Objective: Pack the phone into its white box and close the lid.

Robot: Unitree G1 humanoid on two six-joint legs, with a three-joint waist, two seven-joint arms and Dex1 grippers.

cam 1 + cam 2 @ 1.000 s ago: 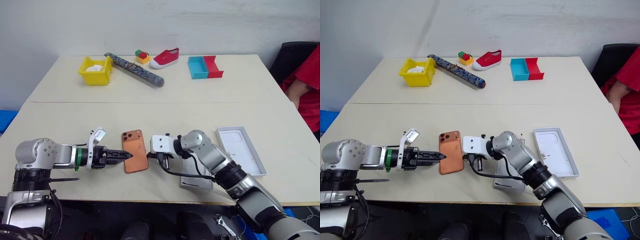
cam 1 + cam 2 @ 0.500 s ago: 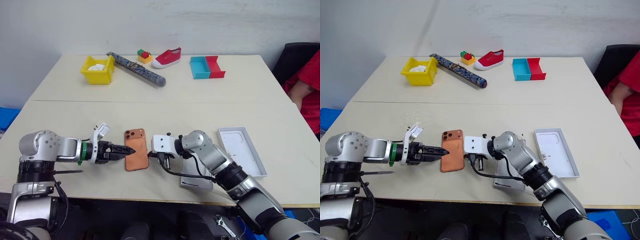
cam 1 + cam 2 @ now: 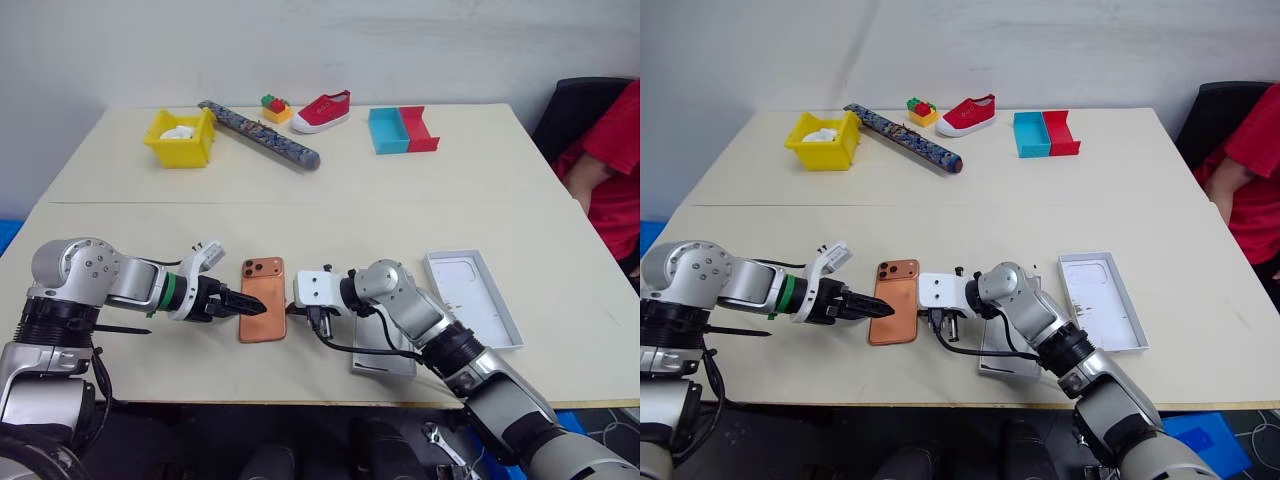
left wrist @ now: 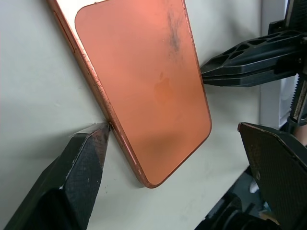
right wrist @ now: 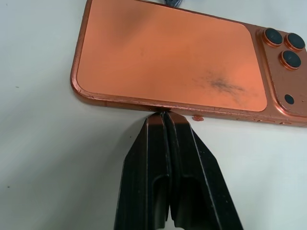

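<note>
The copper-orange phone lies back up near the table's front edge, with its camera cluster at the far end. My left gripper is open at the phone's left side. In the left wrist view one of its fingertips touches the phone's long edge, and the other stands apart past the opposite side. My right gripper is shut, its tips pressed against the phone's right long edge. Beneath my right forearm the white box is partly hidden. The lid lies open side up further right.
At the table's far side stand a yellow bin, a patterned roll, toy bricks, a red shoe and blue and red trays. A person in red sits beside the table's right edge.
The head views have shifted. My left wrist has rolled, and its fingers now reach over the phone's left part. The phone and my right gripper have kept their places.
</note>
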